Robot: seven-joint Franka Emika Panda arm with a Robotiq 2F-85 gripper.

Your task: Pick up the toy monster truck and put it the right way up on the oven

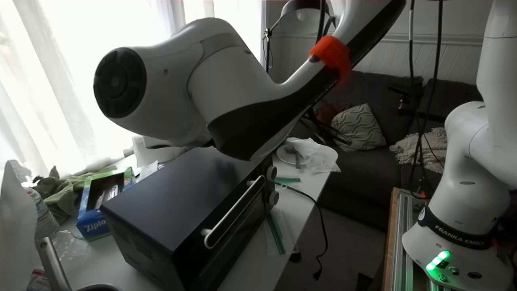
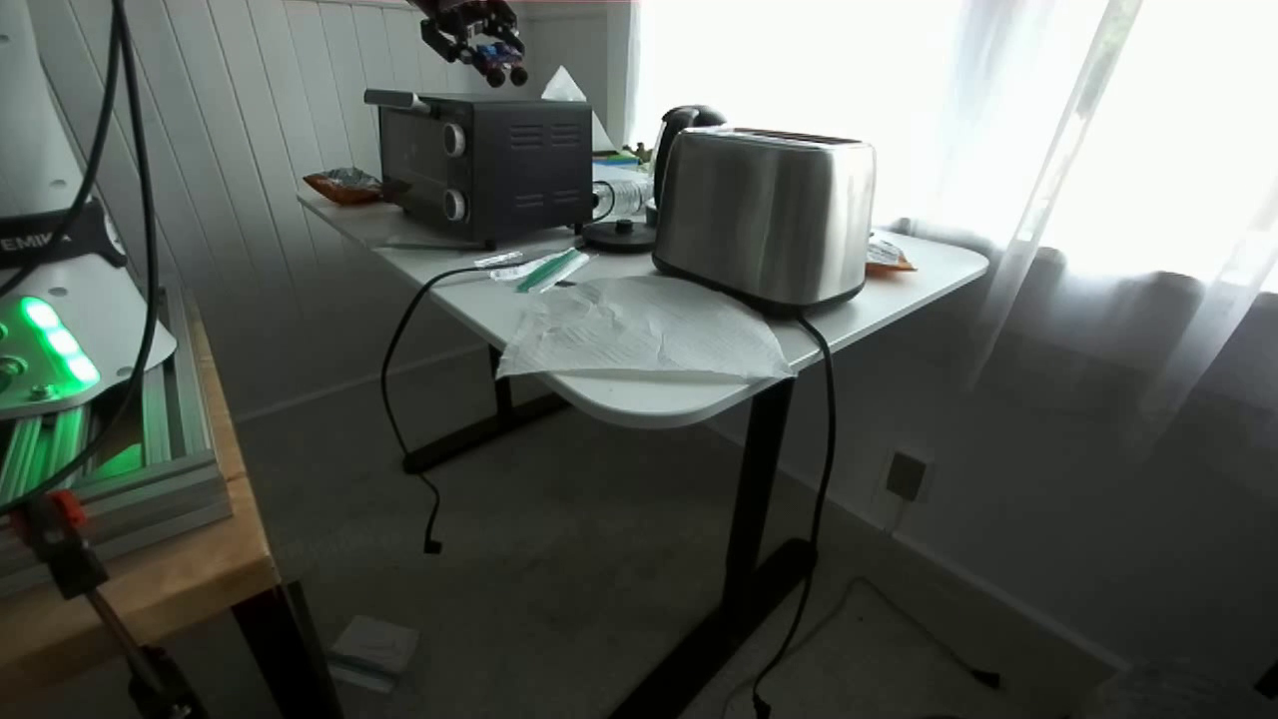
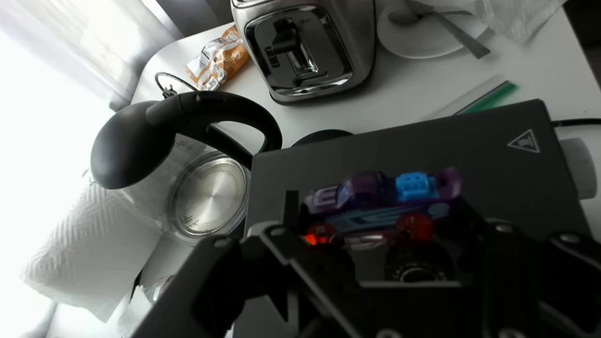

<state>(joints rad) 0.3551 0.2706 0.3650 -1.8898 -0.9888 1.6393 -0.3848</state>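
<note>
Truck [image 3: 364, 199] hangs right way up, clamped in my claw [image 3: 379, 212], above the oven [image 1: 181, 194]. On the counter [image 2: 639, 397] I see a blue box [image 1: 91, 226] with something shiny [image 1: 108, 197] inside, a plate [image 3: 413, 46] bearing a spoon [image 3: 403, 17], and a kettle [image 3: 209, 188] near the oven.

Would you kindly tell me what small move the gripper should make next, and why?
I would probably ease the gripper straight down until the toy monster truck meets the oven, without opening yet. In an exterior view the truck hangs with its wheels lowermost and a gap beneath them; the wrist view shows it between the fingers, over the oven's top.
</note>
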